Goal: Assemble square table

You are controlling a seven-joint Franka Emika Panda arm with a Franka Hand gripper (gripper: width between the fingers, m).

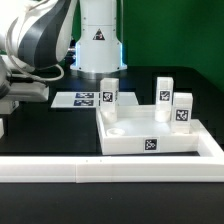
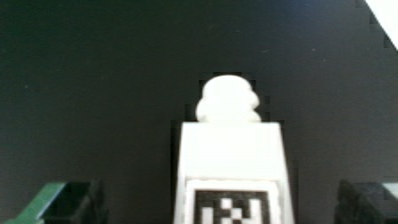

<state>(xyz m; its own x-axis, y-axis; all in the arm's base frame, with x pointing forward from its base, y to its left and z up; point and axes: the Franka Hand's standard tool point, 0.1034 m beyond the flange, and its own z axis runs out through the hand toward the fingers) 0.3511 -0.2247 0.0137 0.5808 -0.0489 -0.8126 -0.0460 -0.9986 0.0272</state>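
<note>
Hovering gripper (image 2: pixel 217 204): jaws spread wide and holding nothing; in the wrist view a fingertip shows on either side of a lying leg (image 2: pixel 231 150), apart from it.
That leg: white block with a rounded knob at one end and a tag at the other, flat on the black table. It seems to lie off to the exterior view's left of the slab (image 1: pixel 150 135), but I cannot tell for sure.
Marker board (image 1: pixel 85 98): flat on the table, behind the slab's left corner.
Left leg (image 1: pixel 108 95): upright at the slab's far left corner; seated or just beside it, I cannot tell.
Slab: white square with a raised rim and a tag on its near edge, lying flat mid-table with its sockets up; the near left socket (image 1: pixel 118 130) looks empty.
Right legs: one (image 1: pixel 163 90) upright at the slab's far corner, one (image 1: pixel 181 108) upright on its right side, both tagged.
Rail (image 1: pixel 110 170): runs just in front of the slab.
Progress: judged past halfway, with three legs up at the slab.
Left to do: grip the lying leg, carry it to the empty socket and screw it in.
</note>
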